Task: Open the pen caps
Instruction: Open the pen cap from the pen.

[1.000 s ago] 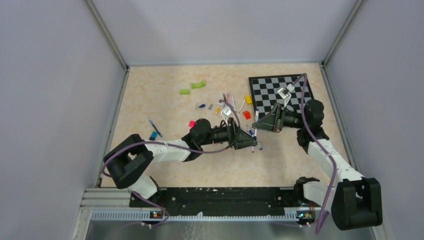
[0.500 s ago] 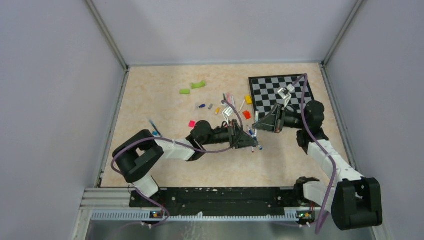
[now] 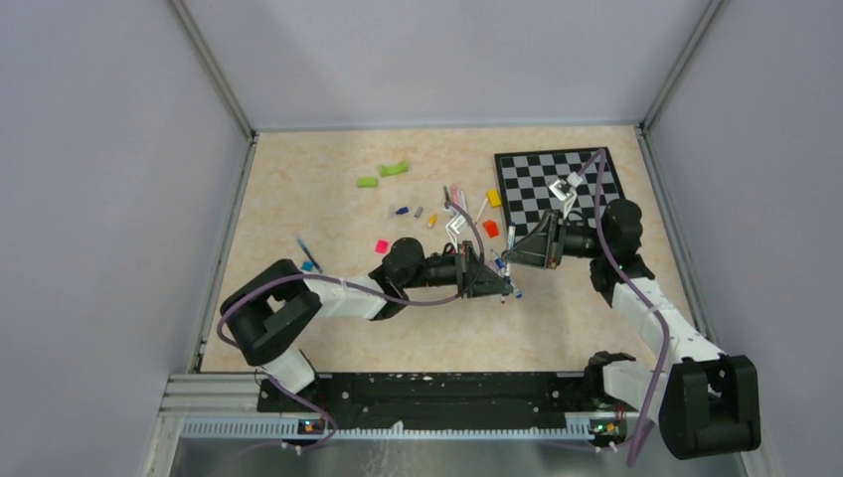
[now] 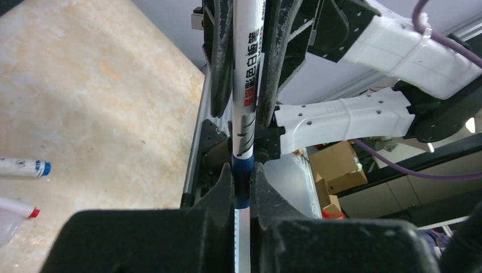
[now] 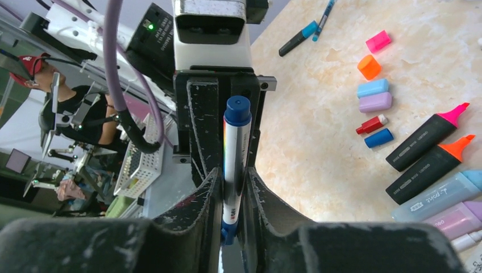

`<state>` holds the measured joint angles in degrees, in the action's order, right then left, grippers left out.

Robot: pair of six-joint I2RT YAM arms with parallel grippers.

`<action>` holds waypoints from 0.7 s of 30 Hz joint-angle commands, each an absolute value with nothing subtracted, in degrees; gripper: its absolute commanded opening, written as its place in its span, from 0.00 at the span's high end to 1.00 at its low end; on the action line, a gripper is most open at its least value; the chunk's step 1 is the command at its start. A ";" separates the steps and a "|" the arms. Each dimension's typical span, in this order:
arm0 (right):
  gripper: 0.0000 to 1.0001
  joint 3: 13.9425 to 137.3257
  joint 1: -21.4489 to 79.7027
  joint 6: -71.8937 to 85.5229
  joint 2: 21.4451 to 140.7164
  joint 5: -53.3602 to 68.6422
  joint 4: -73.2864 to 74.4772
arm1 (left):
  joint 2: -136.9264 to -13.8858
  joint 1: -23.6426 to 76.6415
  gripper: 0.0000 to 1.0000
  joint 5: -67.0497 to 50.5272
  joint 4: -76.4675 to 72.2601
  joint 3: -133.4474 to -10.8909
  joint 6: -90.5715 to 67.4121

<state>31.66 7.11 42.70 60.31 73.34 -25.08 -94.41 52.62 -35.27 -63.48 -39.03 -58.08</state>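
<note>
A white pen (image 4: 248, 85) with black lettering hangs between my two grippers above the table's middle (image 3: 511, 260). The left gripper (image 4: 243, 170) is shut on the pen's dark blue cap (image 4: 243, 179). In the right wrist view that cap (image 5: 237, 108) is the pen's far end. The right gripper (image 5: 233, 176) is shut on the white barrel (image 5: 234, 153), close to the blue cap. Both grippers meet tip to tip, left gripper (image 3: 505, 286), right gripper (image 3: 510, 254). Loose caps lie on the table: pink (image 5: 378, 41), orange (image 5: 369, 66), light blue (image 5: 372, 88), purple (image 5: 375, 102).
Uncapped highlighters (image 5: 429, 139) lie side by side under the left gripper. A chessboard (image 3: 587, 164) lies at the back right. Green pieces (image 3: 395, 169), a yellow block (image 3: 494, 198) and an orange block (image 3: 490, 228) sit behind. A capped white pen (image 4: 23, 166) lies on the table.
The left gripper has closed on the blue cap. The left arm's elbow swung slightly right, and the right gripper shifted a little.
</note>
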 commanded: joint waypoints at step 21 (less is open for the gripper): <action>1.00 33.95 8.90 38.50 59.83 74.38 -22.68 | -86.86 52.91 1.00 -34.12 -39.57 -46.98 -43.01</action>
